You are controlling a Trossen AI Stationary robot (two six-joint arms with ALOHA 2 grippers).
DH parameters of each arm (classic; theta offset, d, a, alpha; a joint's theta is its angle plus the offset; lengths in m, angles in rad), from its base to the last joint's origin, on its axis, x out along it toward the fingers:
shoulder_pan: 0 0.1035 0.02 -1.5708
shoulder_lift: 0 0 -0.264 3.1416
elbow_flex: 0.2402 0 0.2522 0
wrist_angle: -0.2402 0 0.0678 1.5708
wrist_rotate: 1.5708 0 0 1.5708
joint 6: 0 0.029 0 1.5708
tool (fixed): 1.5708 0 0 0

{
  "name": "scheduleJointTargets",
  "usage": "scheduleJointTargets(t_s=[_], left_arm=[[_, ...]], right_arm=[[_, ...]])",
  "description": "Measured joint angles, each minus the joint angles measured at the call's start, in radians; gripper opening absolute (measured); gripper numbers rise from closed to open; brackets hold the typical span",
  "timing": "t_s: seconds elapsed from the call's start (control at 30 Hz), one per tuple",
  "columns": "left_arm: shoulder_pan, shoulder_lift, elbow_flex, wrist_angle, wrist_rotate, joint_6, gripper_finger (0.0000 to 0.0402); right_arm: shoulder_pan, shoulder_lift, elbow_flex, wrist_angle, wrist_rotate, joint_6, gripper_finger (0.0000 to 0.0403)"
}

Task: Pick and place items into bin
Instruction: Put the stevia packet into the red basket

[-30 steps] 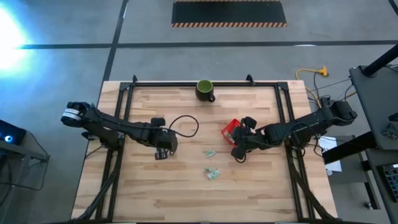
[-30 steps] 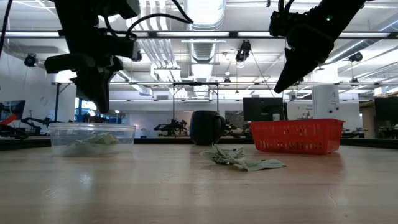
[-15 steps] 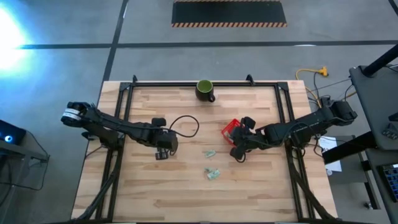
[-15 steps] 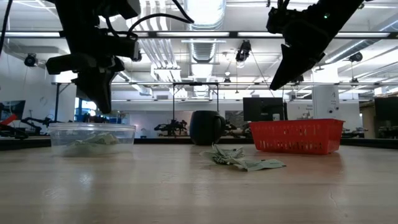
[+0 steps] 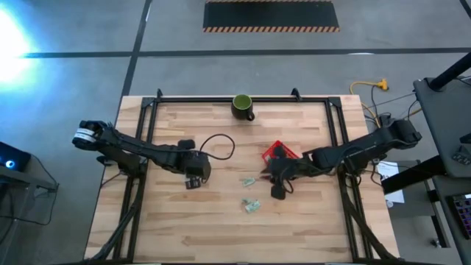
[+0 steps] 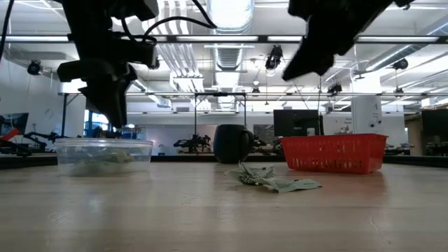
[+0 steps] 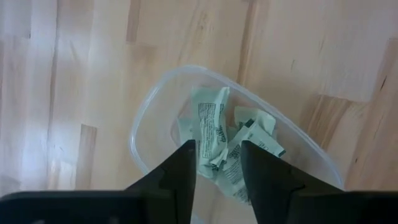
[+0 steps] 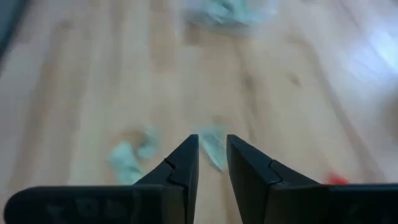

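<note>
Change: right gripper [image 5: 278,193] has swung away from the red basket [image 5: 275,152] toward the table's middle since a second ago; the left gripper's fingers have parted.
Left fingers [image 7: 184,163]: parted with a clear gap and nothing between them.
Left gripper [image 5: 193,181]: hangs over the clear tub [image 7: 147,113] left of the table's [image 5: 213,235] middle.
Right fingers [image 8: 186,157]: a narrow gap shows between them, nothing in it.
Right gripper position: above the bare wood, just in front of the red basket, tips aimed at the loose packets.
Packets in tub [image 7: 219,140]: several pale green-and-white ones lie piled inside the clear tub.
Loose packets [image 5: 252,206]: one lies toward the table's front edge, another [image 5: 249,181] just behind it, both near the middle.
Mug [image 5: 242,106]: black with a green inside, at the table's rear edge, well apart from both arms.
</note>
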Motion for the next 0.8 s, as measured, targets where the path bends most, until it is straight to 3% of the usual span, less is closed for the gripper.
scheduleJointTargets(t_s=[0.13, 0.4, 0.8], left_arm=[[-0.001, -0.003, 0.007, -0.003, 0.007, -0.07, 0.0111], [-0.011, -0.032, 0.035, 0.001, 0.063, -0.161, 0.0112], [-0.046, -0.119, 0.042, 0.228, 0.071, -0.195, 0.0112]], right_arm=[[0.0, 0.05, 0.0, 0.106, -0.054, -0.043, 0.0073], [-0.001, 0.175, 0.02, 0.145, -0.114, -0.046, 0.0079], [-0.022, 0.335, 0.075, 0.199, -0.122, -0.046, 0.0162]])
